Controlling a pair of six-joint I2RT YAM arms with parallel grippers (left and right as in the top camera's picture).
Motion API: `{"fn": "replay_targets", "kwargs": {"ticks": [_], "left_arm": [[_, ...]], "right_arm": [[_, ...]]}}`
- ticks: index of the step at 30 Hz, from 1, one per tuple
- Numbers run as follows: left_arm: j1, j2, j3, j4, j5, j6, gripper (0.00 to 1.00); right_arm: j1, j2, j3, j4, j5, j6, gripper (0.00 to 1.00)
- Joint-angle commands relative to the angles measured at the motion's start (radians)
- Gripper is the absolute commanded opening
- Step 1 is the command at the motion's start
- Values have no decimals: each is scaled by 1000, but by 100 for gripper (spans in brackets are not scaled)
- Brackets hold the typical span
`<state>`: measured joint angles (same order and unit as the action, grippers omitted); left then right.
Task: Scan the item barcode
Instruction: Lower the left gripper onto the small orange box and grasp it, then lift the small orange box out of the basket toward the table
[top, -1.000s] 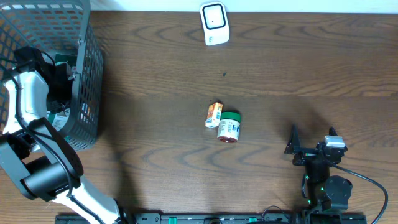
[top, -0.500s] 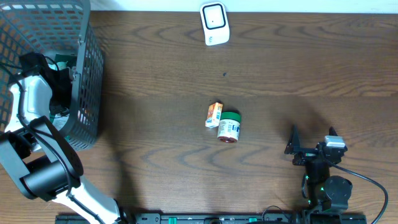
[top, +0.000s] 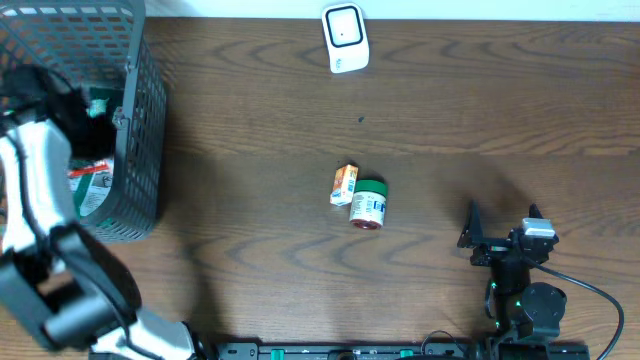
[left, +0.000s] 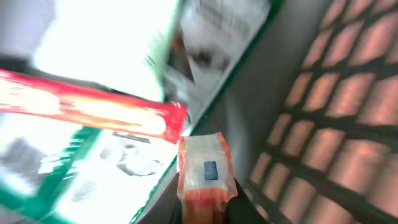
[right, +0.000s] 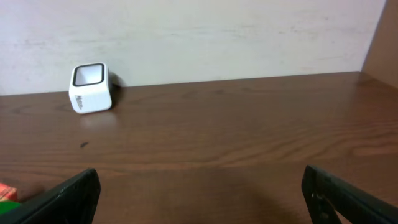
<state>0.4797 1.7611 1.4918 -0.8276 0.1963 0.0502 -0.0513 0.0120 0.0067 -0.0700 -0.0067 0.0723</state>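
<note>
The left pincer (left: 202, 210) is inside the grey basket (top: 140, 130) and is closed on a small orange packet (left: 202, 165) with a blue mark, above larger, blurred packages. The right pincer (right: 199, 199) stands wide over the counter (top: 450, 120). The white scanner (top: 345, 38) stands at the counter's far edge, well apart from the basket.

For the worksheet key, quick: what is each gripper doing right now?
Left gripper: closed on a small orange-and-white packet, inside the basket.
Right gripper: open, holding nothing.
</note>
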Motion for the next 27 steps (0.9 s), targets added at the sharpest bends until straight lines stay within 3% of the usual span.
{"fn": "replay_targets", "kwargs": {"ticks": [1,7,12,19,27], "left_arm": [[16,-171,55,10,-37,-97,13],[12,-434,55,36,-31,-244,14],[-34,-607,55,-21,115,-312,14],[-295,-675,18,-227,132,-314,14],[-668,-564,-170,-178,-5,-380,14]], "right_arm": [[-7,-5,-2,-3,2,13,99],[-7,-5,-2,-3,2,13,99],[-7,-5,-2,-3,2,13,99],[-7,-5,-2,-3,2,13,99],[-7,-5,-2,-3,2,13,99]]}}
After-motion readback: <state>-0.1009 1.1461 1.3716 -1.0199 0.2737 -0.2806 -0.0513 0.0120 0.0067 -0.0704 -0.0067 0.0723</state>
